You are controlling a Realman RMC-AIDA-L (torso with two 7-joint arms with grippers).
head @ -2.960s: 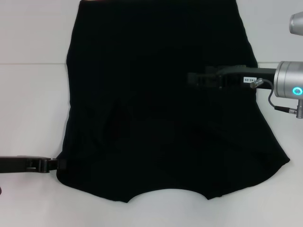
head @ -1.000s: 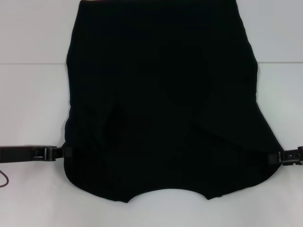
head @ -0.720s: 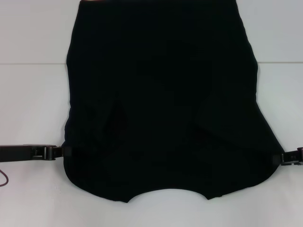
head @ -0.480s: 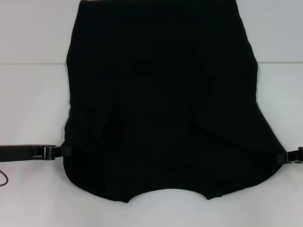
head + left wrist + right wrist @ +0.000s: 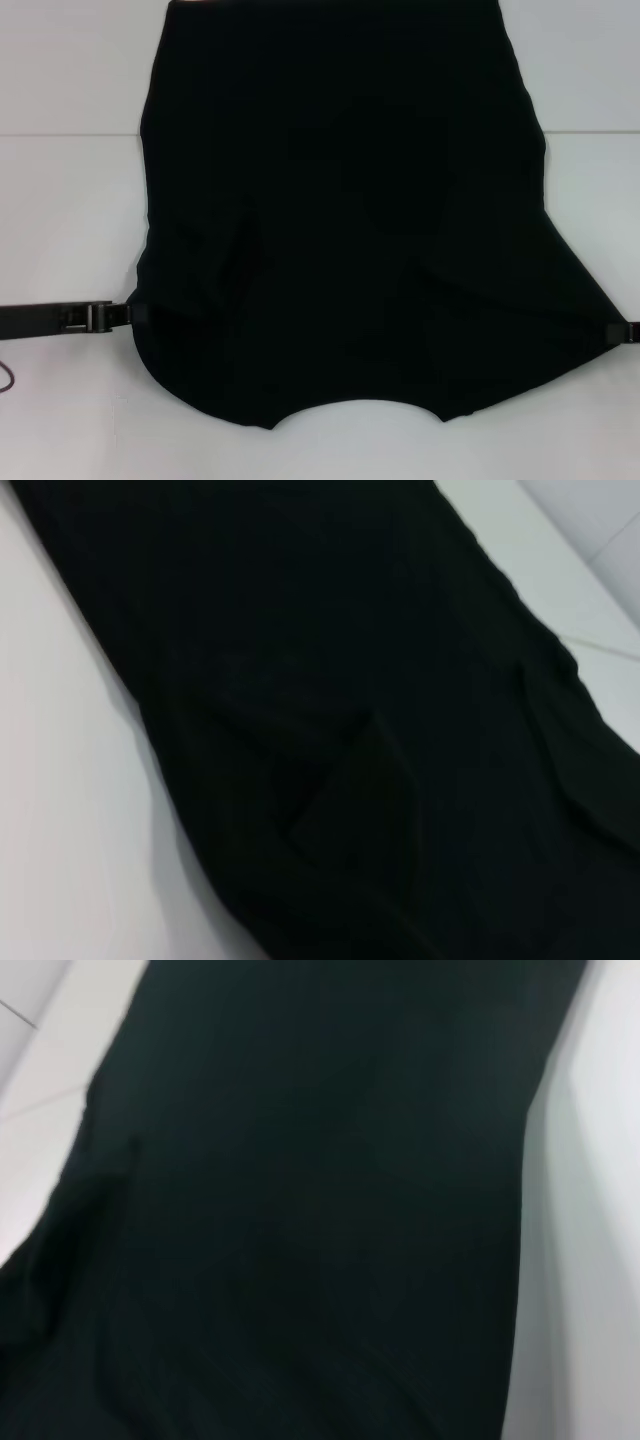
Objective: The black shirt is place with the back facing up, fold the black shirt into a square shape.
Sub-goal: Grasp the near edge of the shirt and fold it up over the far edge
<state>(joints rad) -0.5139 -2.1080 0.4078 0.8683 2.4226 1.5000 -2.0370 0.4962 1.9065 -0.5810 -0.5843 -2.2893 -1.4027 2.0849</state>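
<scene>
The black shirt [image 5: 340,220] lies spread flat on the white table [image 5: 60,220], its curved neckline at the near edge. My left gripper [image 5: 125,314] reaches in low from the left and meets the shirt's left edge near the near corner. Only the tip of my right gripper [image 5: 630,331] shows, at the frame's right border, touching the shirt's right corner. The left wrist view shows the black shirt [image 5: 350,680] with a fold crease, and the right wrist view shows the black shirt [image 5: 320,1210] beside bare table.
White tabletop [image 5: 590,80] surrounds the shirt on both sides and along the near edge. A thin cable [image 5: 8,375] loops by the left arm at the left border.
The right gripper left the shirt's middle, dropped to its right corner and slid outward; that corner now reaches farther right. The left gripper rose slightly along the left edge.
</scene>
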